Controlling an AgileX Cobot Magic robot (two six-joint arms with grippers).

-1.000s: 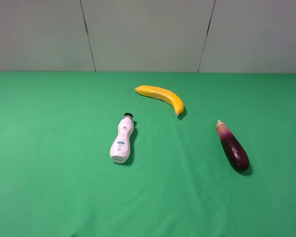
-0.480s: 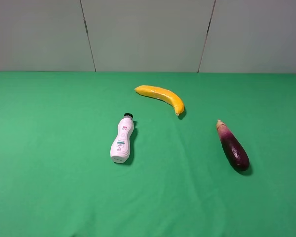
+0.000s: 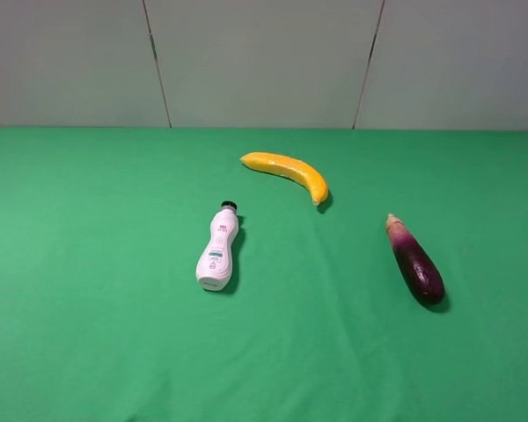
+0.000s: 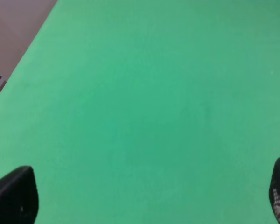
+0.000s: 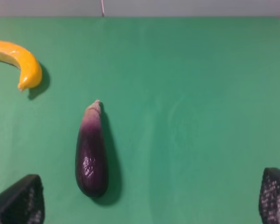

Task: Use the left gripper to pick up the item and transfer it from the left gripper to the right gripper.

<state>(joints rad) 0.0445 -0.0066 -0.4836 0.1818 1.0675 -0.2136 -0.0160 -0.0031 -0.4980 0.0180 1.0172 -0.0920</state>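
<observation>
- Eggplant [image 3: 415, 261] lying toward the table's right edge, long axis front-to-back, stem pointing rearward.
- Sitting nearer the right gripper [image 5: 144, 205]; left gripper [image 4: 144, 200] facing bare cloth.
- Both jaws standing wide apart, holding nothing.

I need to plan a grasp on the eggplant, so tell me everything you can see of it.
The eggplant is long, glossy and dark purple, fading through pink to a pale tan, tapered stem end. It looks smooth and intact. It lies flat on the green cloth on the right side of the exterior high view, stem end pointing toward the back wall, rounded end toward the front. Nothing touches it but the cloth; the banana lies apart, further back. The right wrist view also shows it, with no gripper on it.
</observation>
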